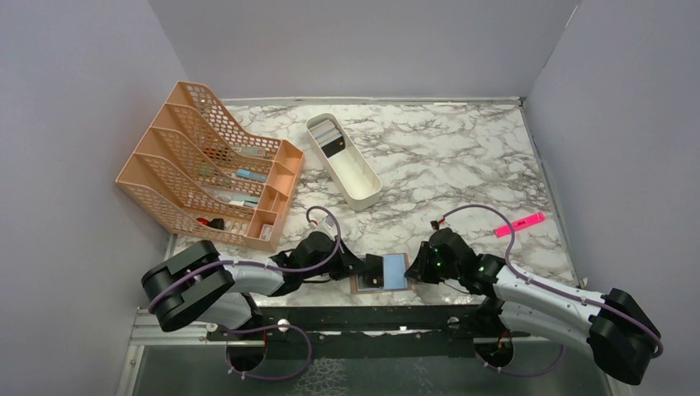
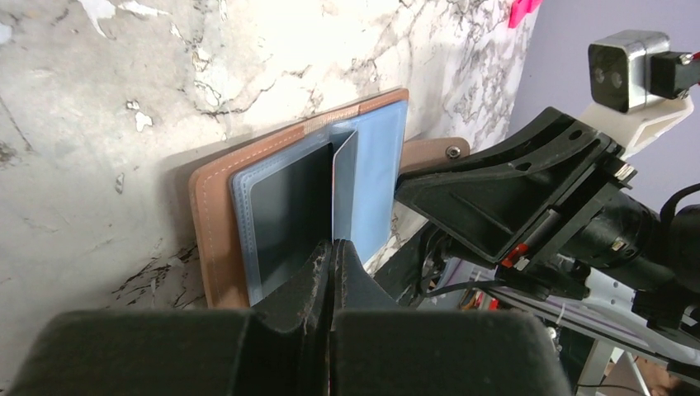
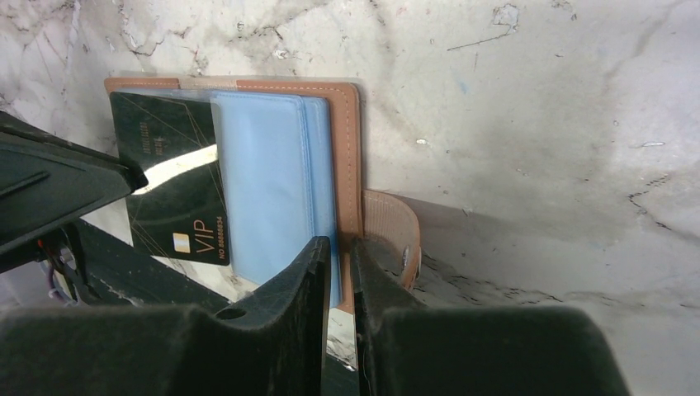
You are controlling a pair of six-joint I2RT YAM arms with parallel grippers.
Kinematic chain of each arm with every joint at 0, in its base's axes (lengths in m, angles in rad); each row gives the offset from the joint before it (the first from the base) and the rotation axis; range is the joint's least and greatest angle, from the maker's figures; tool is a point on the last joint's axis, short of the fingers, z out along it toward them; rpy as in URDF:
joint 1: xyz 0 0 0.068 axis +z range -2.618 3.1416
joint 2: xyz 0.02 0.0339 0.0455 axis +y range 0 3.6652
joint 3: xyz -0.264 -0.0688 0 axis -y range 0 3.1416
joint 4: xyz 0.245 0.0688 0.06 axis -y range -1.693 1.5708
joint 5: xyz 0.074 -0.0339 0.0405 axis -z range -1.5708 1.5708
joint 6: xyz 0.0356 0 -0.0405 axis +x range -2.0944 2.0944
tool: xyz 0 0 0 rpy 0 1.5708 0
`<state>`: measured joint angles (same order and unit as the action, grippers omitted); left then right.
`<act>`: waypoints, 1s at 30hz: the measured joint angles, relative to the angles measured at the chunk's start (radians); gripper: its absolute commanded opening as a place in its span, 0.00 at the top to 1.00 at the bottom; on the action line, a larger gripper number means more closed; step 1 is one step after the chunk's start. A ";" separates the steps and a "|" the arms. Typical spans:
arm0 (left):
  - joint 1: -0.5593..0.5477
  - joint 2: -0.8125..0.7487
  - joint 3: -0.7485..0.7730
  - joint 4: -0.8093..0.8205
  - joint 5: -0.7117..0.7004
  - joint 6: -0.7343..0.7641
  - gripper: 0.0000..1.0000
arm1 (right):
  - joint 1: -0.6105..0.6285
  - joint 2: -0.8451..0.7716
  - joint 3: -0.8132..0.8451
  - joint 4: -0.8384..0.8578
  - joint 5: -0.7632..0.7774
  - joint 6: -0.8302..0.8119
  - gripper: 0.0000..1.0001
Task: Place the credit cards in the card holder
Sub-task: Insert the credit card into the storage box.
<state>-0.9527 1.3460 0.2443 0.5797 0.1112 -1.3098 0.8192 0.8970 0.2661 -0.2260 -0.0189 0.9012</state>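
Orange mesh far left: the file rack (image 1: 206, 169) stands on the table (image 1: 446, 157), small items in its bins. Beside it lies a white oblong tray (image 1: 357, 180) with a few credit cards (image 1: 330, 136) at its far end, well apart from the arms.

Down at the near edge, between the two arms, the tan card holder (image 1: 384, 272) lies open. From above that's all you get; the arms hide the grips.

The left wrist view fills it in. The left claw (image 2: 333, 247) is pressed together on a black card, and the card stands on edge over the open holder. A dark card (image 2: 285, 210) shows behind the clear plastic on the left page.

Over to the right wrist view, and now the print is readable: "VIP" on the held black card, which sits tilted over the left half. Pale blue sleeves (image 3: 264, 181) cover the right half. The right claw (image 3: 338, 243) is nearly closed, pinching the holder's right edge, blue plastic and brown stitched cover between its fingers. The snap tab (image 3: 398, 239) pokes out just right of it.

Far right from overhead, a pink highlighter (image 1: 520, 223) lies alone.

The table is white marble pattern with grey veins, and plain lilac-grey walls (image 1: 74, 124) close it in on three sides.
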 measured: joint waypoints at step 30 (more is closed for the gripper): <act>-0.067 0.031 -0.007 0.020 -0.151 0.026 1.00 | 0.000 -0.009 -0.019 0.043 -0.022 0.008 0.81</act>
<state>-1.0195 1.3773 0.2371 0.5995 -0.0395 -1.2839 0.8192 0.8879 0.2466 -0.1825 -0.0410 0.9092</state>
